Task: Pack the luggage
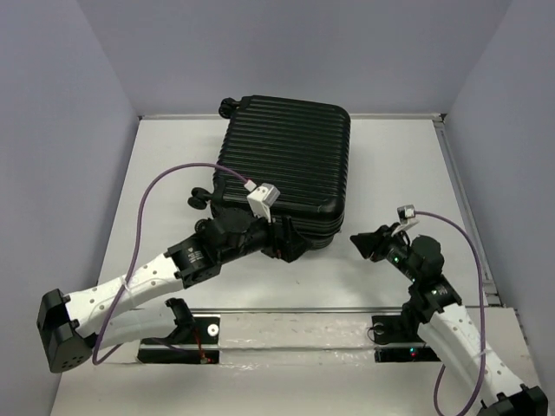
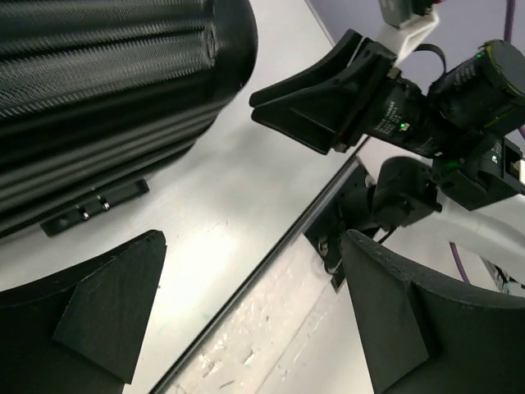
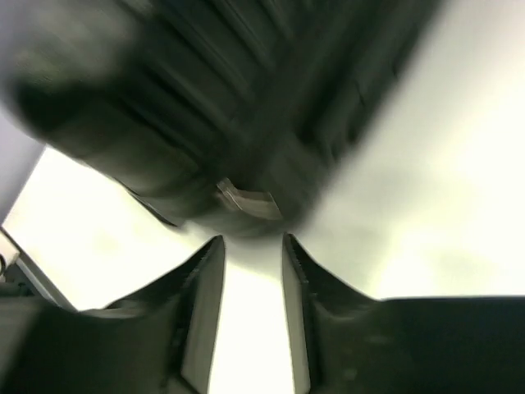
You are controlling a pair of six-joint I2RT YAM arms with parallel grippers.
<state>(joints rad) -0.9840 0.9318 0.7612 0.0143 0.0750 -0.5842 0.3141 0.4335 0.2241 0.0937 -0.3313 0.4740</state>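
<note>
A large black suitcase [image 1: 284, 165] lay closed and flat on the white table [image 1: 390, 165], toward the far middle, its ribbed shell facing up. I saw 2 small wheels at its left side, 1 at the far corner [image 1: 228, 107] and 1 lower down [image 1: 199, 198].

My left gripper [image 1: 289, 242] sat at the near edge of the suitcase, its fingers spread wide – in the left wrist view both dark pads [image 2: 98, 316] stood far apart with bare table between them, holding nothing. That view also showed the suitcase's near edge [image 2: 107, 107] just beyond the pads.

My right gripper [image 1: 362, 245] hovered over the table just beside the suitcase's near right corner, apart from it. In the right wrist view its 2 fingers [image 3: 197, 304] stood close together with a narrow strip of table between them, pinching nothing I could see. The suitcase [image 3: 205, 107] in that view was blurred – I could not make out its detail.

A purple cable [image 1: 143, 217] looped from the left arm, and another ran along the right arm [image 1: 473, 247].
</note>
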